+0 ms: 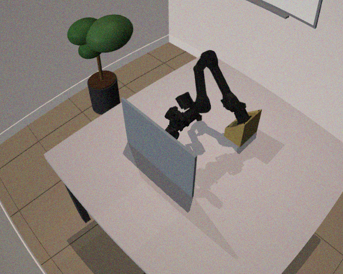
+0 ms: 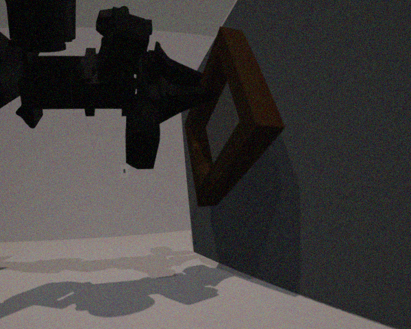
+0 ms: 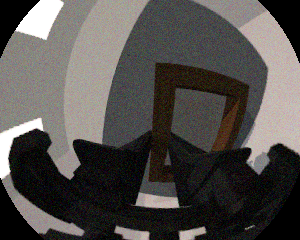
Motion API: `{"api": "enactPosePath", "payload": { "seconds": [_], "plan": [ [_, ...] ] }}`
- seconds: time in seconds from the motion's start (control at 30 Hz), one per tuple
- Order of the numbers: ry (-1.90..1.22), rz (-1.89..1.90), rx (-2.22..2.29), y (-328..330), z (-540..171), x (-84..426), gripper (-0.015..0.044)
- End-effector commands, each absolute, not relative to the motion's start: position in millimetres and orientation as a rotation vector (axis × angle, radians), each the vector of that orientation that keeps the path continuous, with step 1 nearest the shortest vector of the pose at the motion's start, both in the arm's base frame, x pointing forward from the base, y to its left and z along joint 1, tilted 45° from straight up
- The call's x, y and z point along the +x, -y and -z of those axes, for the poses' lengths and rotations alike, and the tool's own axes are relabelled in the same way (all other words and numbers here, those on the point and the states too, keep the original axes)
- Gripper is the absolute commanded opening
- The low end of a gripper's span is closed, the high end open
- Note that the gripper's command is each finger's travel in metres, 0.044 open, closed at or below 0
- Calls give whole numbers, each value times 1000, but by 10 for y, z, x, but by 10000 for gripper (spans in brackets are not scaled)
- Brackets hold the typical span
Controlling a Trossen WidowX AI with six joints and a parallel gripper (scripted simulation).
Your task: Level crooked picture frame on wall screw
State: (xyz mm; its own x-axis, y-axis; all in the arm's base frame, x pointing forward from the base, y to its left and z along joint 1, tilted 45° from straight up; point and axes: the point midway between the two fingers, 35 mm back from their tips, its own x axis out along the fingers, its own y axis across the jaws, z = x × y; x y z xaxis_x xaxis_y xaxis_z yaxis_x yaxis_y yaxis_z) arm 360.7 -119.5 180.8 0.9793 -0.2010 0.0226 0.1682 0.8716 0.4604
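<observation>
The brown picture frame (image 2: pixel 257 77) (image 3: pixel 164 100) hangs in front of the blue-grey wall panel (image 1: pixel 156 141) (image 2: pixel 340 159) (image 3: pixel 132 90). My gripper (image 2: pixel 203 86) (image 3: pixel 160 134) is shut on the frame's side bar, the left one in the wrist view, with a fingertip on each side of it. In the wrist view the frame's top bar slopes down to the right, but that view is bent and the other is steeply angled, so I cannot tell its exact tilt. The screw and notched strip are hidden behind the frame. In the top view the panel hides the frame.
The panel stands on the pale table (image 1: pixel 106 188) (image 2: pixel 269 311). The black arm (image 1: pixel 220 77) rises from a yellow wedge-shaped base (image 1: pixel 250 129) and reaches to the panel. A potted plant (image 1: pixel 104 94) stands on the floor beyond the table. A whiteboard (image 1: pixel 301 8) hangs on the room wall.
</observation>
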Motion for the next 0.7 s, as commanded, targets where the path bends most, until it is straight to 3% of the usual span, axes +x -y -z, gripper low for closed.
{"api": "enactPosePath", "payload": {
  "seconds": [0.0,0.67],
  "plan": [
    [79,179,469,1170,-1857,3611,0],
    [79,179,469,1182,-1906,3607,0]
  ]
}}
